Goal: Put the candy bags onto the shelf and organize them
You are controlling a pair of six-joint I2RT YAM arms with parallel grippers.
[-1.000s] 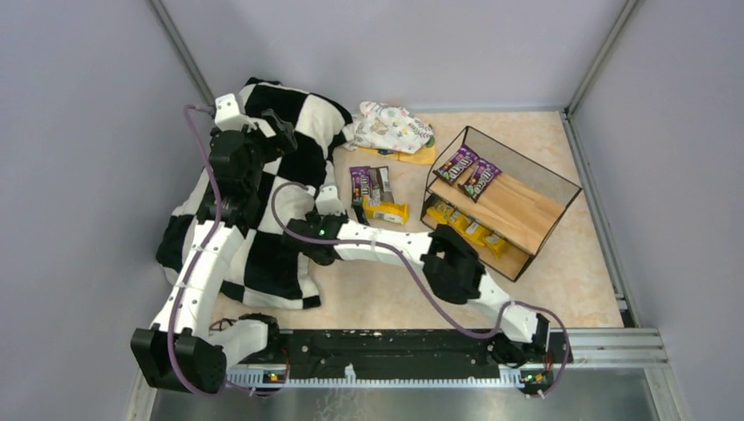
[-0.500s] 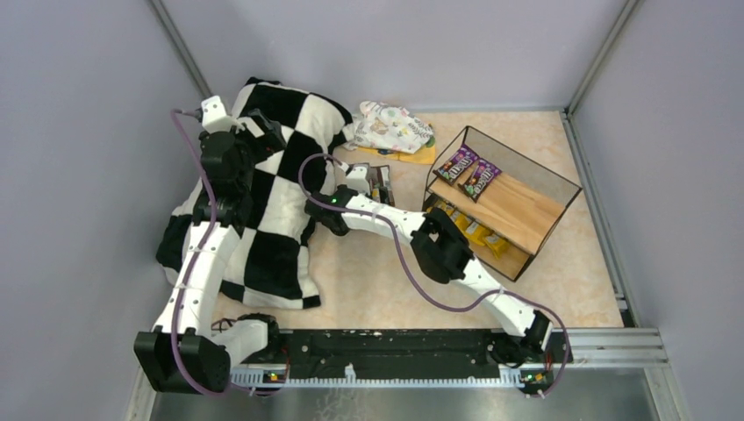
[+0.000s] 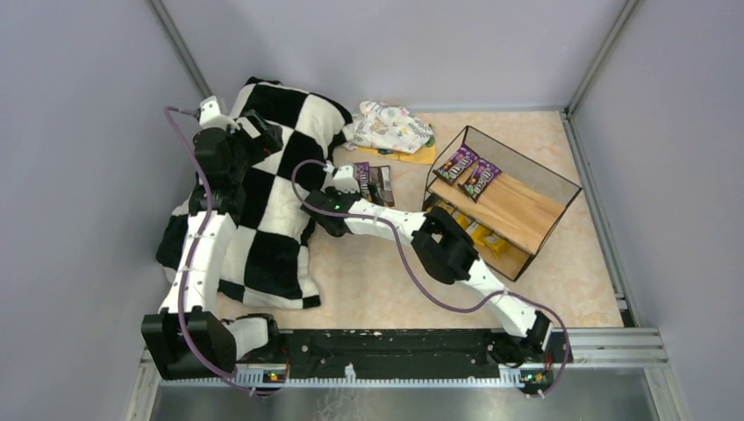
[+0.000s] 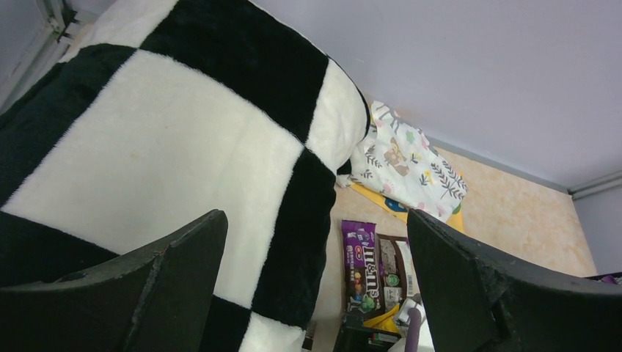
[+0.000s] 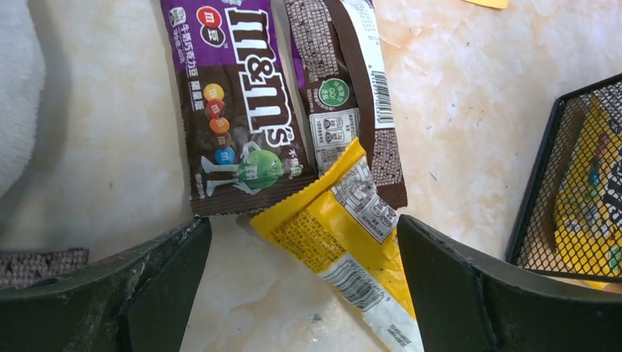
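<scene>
On the table lie a purple candy bag [image 5: 235, 103], a brown one turned back side up [image 5: 345, 88] and a yellow one [image 5: 345, 249] whose corner overlaps them. My right gripper [image 5: 308, 293] is open just above them, its fingers on either side of the yellow bag; from above it [image 3: 351, 181] covers that bag. The shelf [image 3: 526, 210] holds two purple bags [image 3: 469, 171] on its top board and several yellow bags [image 3: 474, 230] on the lower one. My left gripper [image 3: 266, 132] is open and empty over the checkered blanket [image 4: 169, 147]. Its camera also sees the purple bag [image 4: 361, 268].
The checkered blanket [image 3: 263, 219] covers the table's left side. A white floral cloth bundle [image 3: 392, 125] lies on a flat orange sheet [image 3: 412, 156] behind the loose bags. The shelf's black mesh side [image 5: 565, 183] is close on my right gripper's right. Grey walls enclose the table.
My right arm has reached forward from the table's middle to above the loose bags, now covering the yellow one. My left gripper has shifted slightly to the left over the blanket.
</scene>
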